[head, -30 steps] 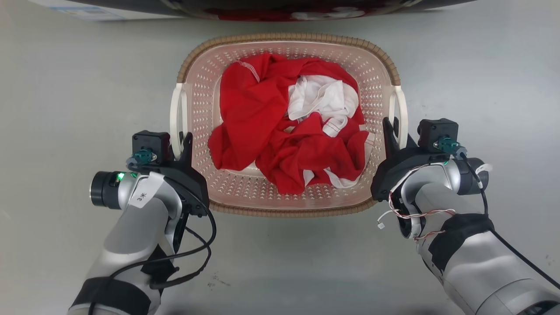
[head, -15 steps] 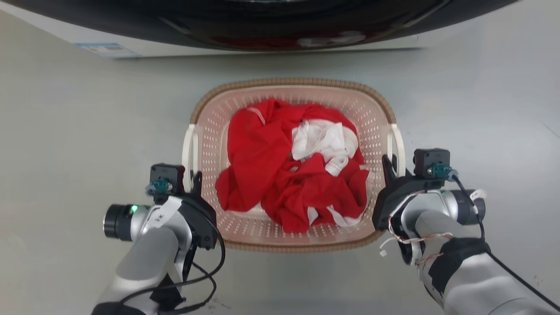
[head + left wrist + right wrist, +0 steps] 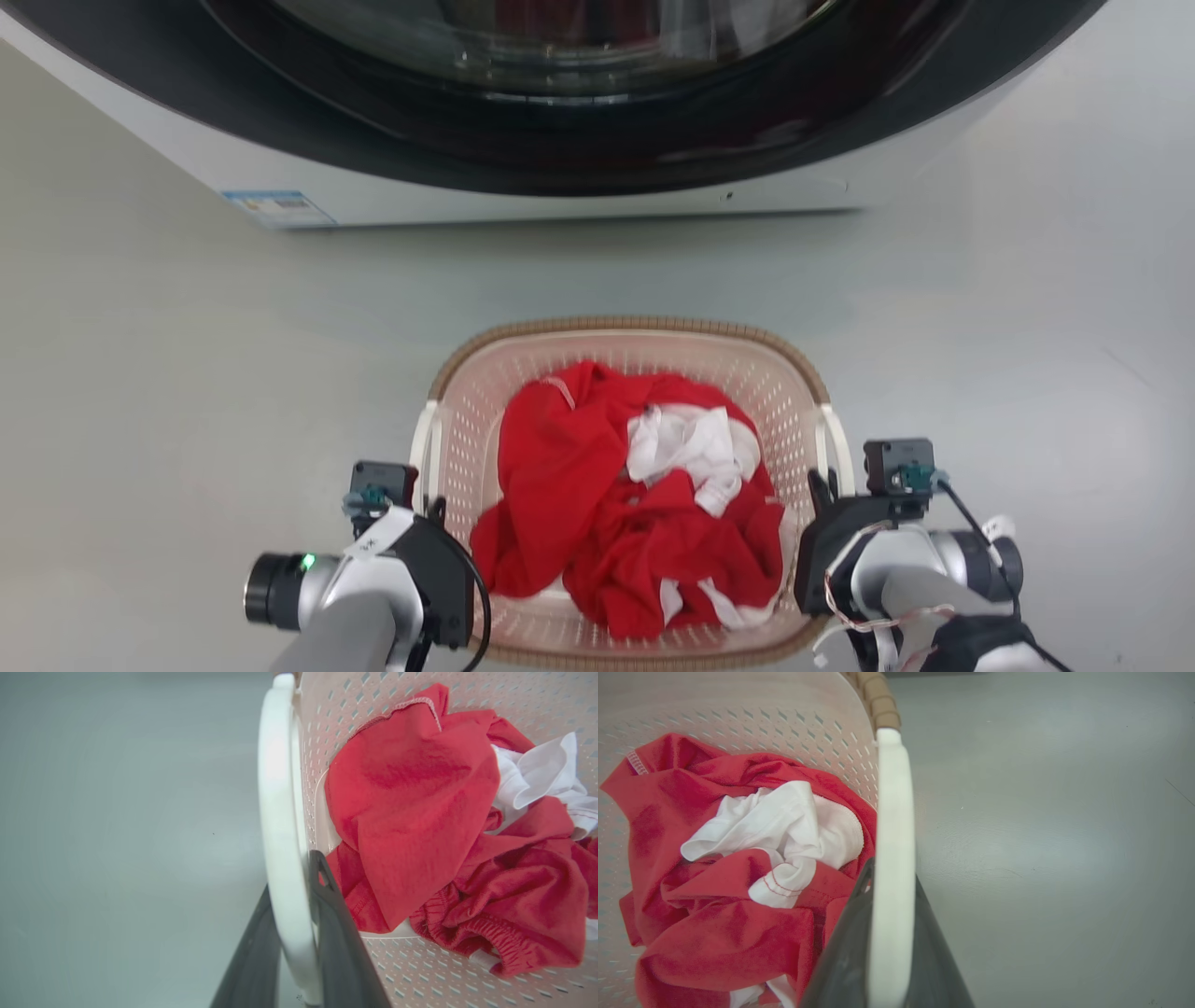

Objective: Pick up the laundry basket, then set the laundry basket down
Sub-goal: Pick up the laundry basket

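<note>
Basket: laundry basket (image 3: 635, 325) low over the grey floor (image 3: 168, 373), just short of the washing machine (image 3: 523, 191) front; lifted or resting, can't tell.
Left claw: left gripper (image 3: 293, 891) clamped across the white left handle (image 3: 280, 802), one finger each side.
Right claw: right gripper (image 3: 894, 877) likewise pinching the right handle (image 3: 893, 812).
Why: matched grips on opposite sides should keep the load level.
Load: red and white clothes (image 3: 616, 523) heaped inside; a tilt would likely shift them.
</note>
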